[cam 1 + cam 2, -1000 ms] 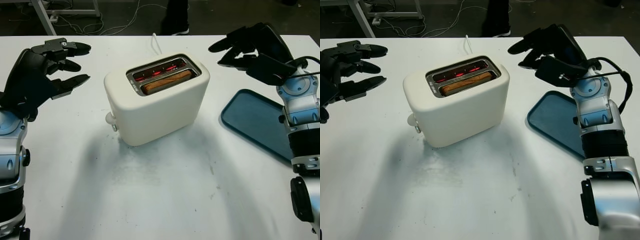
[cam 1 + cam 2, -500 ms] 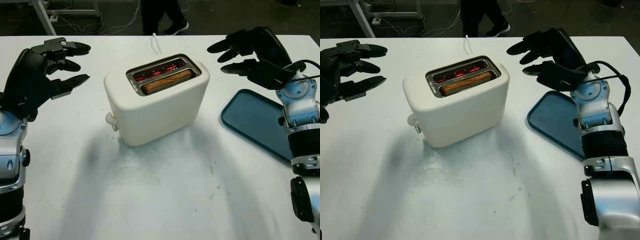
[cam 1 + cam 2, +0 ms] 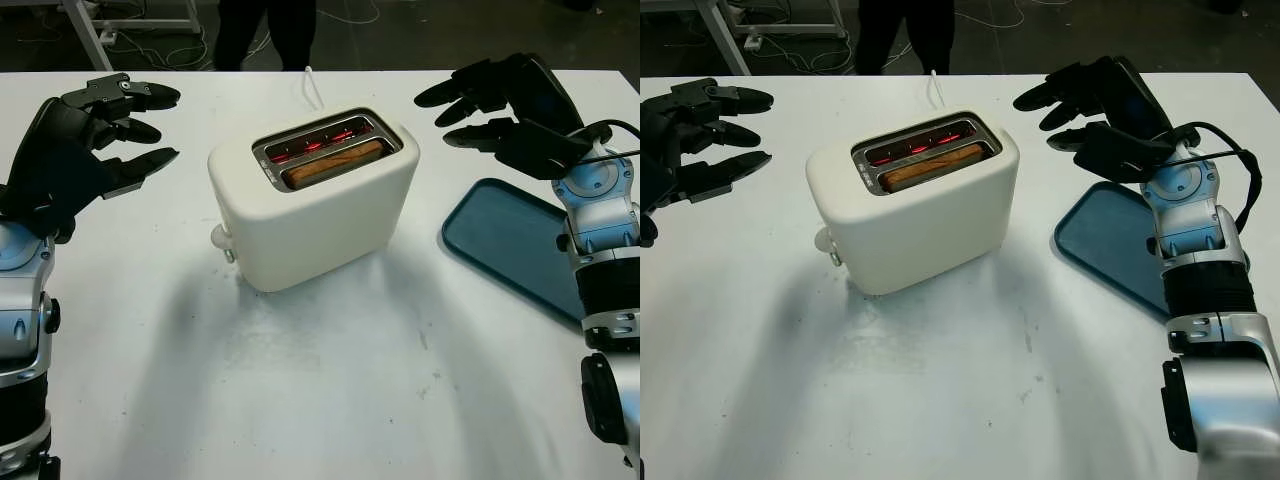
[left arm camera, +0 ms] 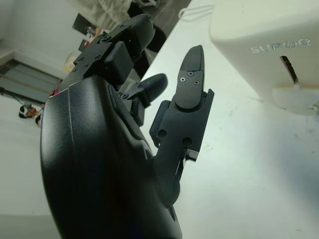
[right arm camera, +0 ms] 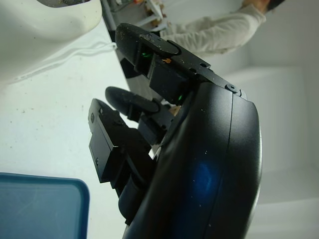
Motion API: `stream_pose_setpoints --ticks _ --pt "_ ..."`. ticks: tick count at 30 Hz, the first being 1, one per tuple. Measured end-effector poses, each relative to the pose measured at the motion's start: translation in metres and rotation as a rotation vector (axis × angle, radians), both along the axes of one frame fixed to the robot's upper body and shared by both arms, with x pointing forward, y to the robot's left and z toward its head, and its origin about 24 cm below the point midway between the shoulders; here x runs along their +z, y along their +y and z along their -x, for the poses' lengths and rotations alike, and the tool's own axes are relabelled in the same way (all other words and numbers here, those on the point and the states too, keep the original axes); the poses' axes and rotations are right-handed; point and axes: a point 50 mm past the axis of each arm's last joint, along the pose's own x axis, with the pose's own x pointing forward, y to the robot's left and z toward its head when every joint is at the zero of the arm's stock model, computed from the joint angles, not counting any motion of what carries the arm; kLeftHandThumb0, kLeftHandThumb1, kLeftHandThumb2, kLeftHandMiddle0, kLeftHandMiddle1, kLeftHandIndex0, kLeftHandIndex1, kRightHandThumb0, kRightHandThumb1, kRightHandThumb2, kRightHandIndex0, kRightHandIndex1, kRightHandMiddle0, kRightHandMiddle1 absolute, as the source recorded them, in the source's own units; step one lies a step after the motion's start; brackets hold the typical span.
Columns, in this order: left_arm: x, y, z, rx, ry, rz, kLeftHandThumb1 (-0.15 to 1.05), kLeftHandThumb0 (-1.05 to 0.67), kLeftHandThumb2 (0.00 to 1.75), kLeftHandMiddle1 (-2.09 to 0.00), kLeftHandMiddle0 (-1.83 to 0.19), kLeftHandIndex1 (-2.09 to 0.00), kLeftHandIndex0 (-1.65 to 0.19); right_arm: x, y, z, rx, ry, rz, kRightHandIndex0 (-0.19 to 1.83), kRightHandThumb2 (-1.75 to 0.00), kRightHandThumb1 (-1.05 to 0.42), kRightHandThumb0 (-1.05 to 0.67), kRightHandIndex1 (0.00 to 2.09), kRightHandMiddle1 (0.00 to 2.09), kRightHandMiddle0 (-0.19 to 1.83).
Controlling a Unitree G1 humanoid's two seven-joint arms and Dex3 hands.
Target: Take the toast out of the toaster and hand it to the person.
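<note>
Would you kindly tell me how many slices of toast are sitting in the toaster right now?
1. A single toast stands in the toaster's near slot. The far slot shows glowing red elements and no bread, though something low inside it could be hidden.

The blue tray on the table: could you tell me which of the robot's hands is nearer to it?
Right. The right hand is open just beyond the blue tray, beside the toaster; the left hand is open on the toaster's far side.

Blue tray (image 3: 505, 243) flat on white table (image 3: 330, 380), at 3 o'clock. White cord (image 3: 312, 84) trails off at 12 o'clock.
</note>
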Motion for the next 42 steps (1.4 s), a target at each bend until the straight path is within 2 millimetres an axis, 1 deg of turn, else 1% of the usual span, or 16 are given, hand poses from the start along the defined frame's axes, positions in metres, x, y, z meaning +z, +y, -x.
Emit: stream_pose_setpoints --ticks 8,12,14,15,18,19,21,22,23,25,27,33,42 --pt "0.0000 0.0000 0.0000 0.000 -0.001 0.000 0.81 -0.21 0.29 -1.05 -0.30 -0.52 -0.46 0.0008 0.0007 0.0005 -0.008 -0.005 0.051 1.04 0.00 -0.84 0.41 0.51 0.04 1.13" --pt "0.0000 0.0000 0.0000 0.001 -0.001 -0.002 0.81 -0.24 0.29 -1.05 -0.31 -0.53 -0.46 0.0002 0.0004 0.0000 -0.013 0.009 0.052 0.97 0.00 -0.81 0.36 0.46 0.01 1.05" --pt "0.0000 0.0001 0.0000 0.002 -0.001 -0.003 0.81 -0.22 0.29 -1.04 -0.31 -0.53 -0.45 -0.0016 0.0006 -0.0008 -0.014 0.038 0.058 0.87 -0.01 -0.78 0.22 0.40 0.00 0.95" --pt "0.0000 0.0001 0.0000 0.002 -0.001 -0.003 0.82 -0.20 0.29 -1.04 -0.31 -0.54 -0.45 -0.0026 0.0007 -0.0014 -0.018 0.060 0.061 0.81 -0.01 -0.78 0.10 0.35 0.00 0.88" --pt "0.0002 -0.0001 0.0002 -0.002 -0.007 -0.005 0.81 -0.20 0.29 -1.05 -0.31 -0.55 -0.45 -0.0036 0.0003 -0.0025 -0.037 0.106 0.063 0.75 -0.02 -0.81 -0.07 0.29 0.00 0.82" --pt "0.0003 -0.0002 0.0002 -0.002 -0.008 -0.005 0.81 -0.21 0.29 -1.04 -0.30 -0.55 -0.44 -0.0029 0.0007 -0.0024 -0.041 0.108 0.065 0.76 -0.04 -0.86 -0.19 0.27 0.00 0.80" --pt "-0.0001 0.0000 0.0001 0.000 -0.003 -0.003 0.82 -0.21 0.29 -1.04 -0.29 -0.55 -0.43 -0.0011 0.0023 -0.0018 -0.044 0.109 0.084 0.81 -0.15 -0.91 -0.28 0.27 0.01 0.81" --pt "-0.0004 0.0002 0.0001 0.002 0.001 -0.001 0.82 -0.20 0.29 -1.03 -0.29 -0.55 -0.43 -0.0004 0.0030 -0.0015 -0.044 0.108 0.097 0.83 -0.33 -0.91 -0.34 0.26 0.02 0.83" --pt "-0.0005 0.0003 0.0000 0.003 0.003 0.000 0.82 -0.18 0.29 -1.04 -0.29 -0.55 -0.43 -0.0001 0.0031 -0.0013 -0.046 0.106 0.109 0.84 -0.47 -0.92 -0.39 0.25 0.01 0.83" --pt "-0.0005 0.0003 0.0000 0.004 0.003 -0.001 0.82 -0.20 0.29 -1.04 -0.31 -0.56 -0.44 0.0001 0.0026 -0.0013 -0.054 0.102 0.118 0.84 -0.70 -0.92 -0.52 0.22 0.01 0.83" --pt "-0.0005 0.0002 0.0000 0.002 0.003 0.001 0.81 -0.20 0.29 -1.05 -0.30 -0.57 -0.43 0.0001 0.0017 -0.0015 -0.061 0.105 0.112 0.85 -0.79 -0.92 -0.60 0.20 0.01 0.83" --pt "-0.0009 -0.0001 -0.0001 -0.002 0.000 0.006 0.81 -0.21 0.30 -1.06 -0.30 -0.59 -0.43 0.0007 0.0007 -0.0017 -0.075 0.116 0.102 0.89 -0.89 -0.92 -0.66 0.19 0.02 0.85" --pt "-0.0009 -0.0004 -0.0002 -0.004 -0.002 0.006 0.81 -0.21 0.30 -1.06 -0.29 -0.61 -0.41 0.0031 0.0006 -0.0014 -0.093 0.105 0.092 1.02 -0.91 -0.92 -0.65 0.20 0.05 0.94"
